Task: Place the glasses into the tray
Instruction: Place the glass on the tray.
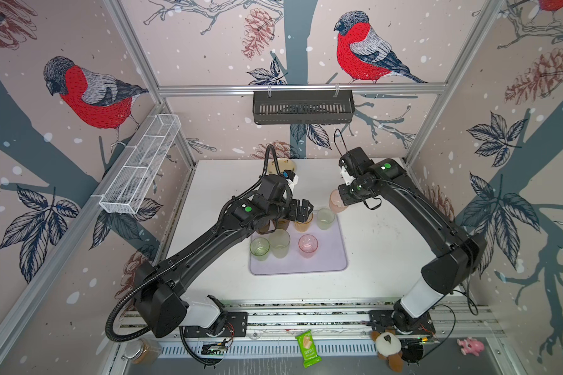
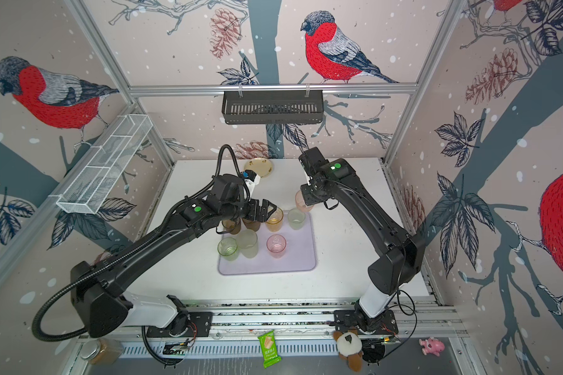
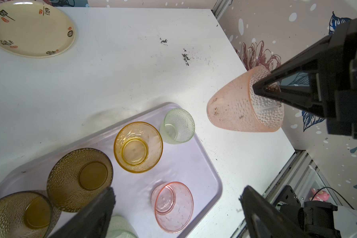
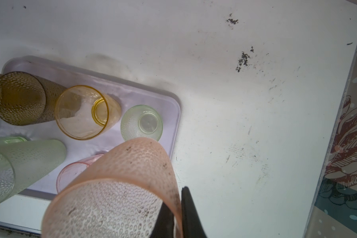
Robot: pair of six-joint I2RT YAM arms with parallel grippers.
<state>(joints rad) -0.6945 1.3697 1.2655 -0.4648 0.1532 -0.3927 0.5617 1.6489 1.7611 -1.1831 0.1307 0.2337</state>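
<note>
One tray: pale lavender; flat on the tabletop
Plate: cream, beyond the tray; dark brush characters, red seals
Left gripper: jaws wide apart, empty — over the tray's far edge
Right gripper: pinching peach glass by its rim, tilted, just beyond tray's far right corner
Seven glasses: upright on tray
Green packet: print too small to read

Seven glasses stand on the lavender tray; the peach glass hangs tilted beside it.
</note>
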